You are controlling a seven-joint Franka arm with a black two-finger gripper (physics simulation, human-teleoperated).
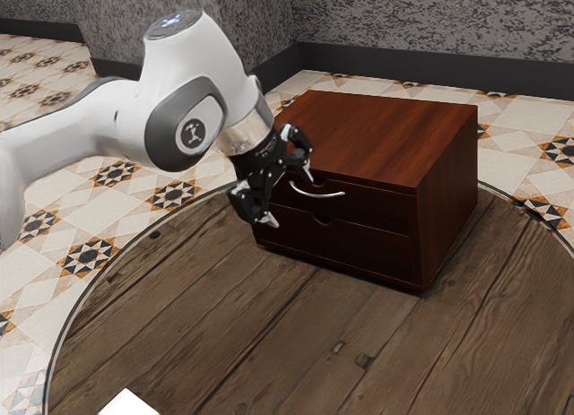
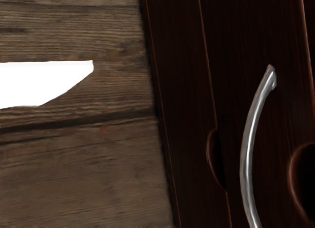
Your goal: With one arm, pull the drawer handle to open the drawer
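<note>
1. Progress: you are only at the approach stage. The gripper (image 1: 291,200) is hovering just in front of the cabinet (image 1: 395,137), beside the handle (image 1: 318,194) at its end nearer the arm. Its two black fingers are standing spread apart and are pinching nothing. I cannot tell whether a finger is touching the bar.
2. The top drawer (image 1: 377,204) is looking shut. Its front is lying flush w/ the lower drawer (image 1: 359,243) and no gap is showing, so the pull is not yet done.
3. Left to do, in my judgement: you are needing to bring the fingers around the bar, close on it, then pull straight away from the cabinet front.
4. Where the task's thing is: the handle is sitting on the top drawer's front, toward the exterior view's left, and is standing off the wood in a shallow arc.
5. Handle: it is looking like polished metal, thin and bow-shaped. It is catching light, so it is prob. slippery.
6. Cabinet: dark reddish wood, smooth w/ fine grain, boxy w/ sharp edges. A half-round notch (image 2: 214,159) is cutting into a drawer edge.
7. The cabinet is standing on a round plank surface (image 1: 269,343), rough and worn, w/ cracks and knots. A flat white piece (image 2: 44,82) is lying on it, apart from the cabinet. A patterned tile floor (image 1: 81,227) is running around it.
</note>
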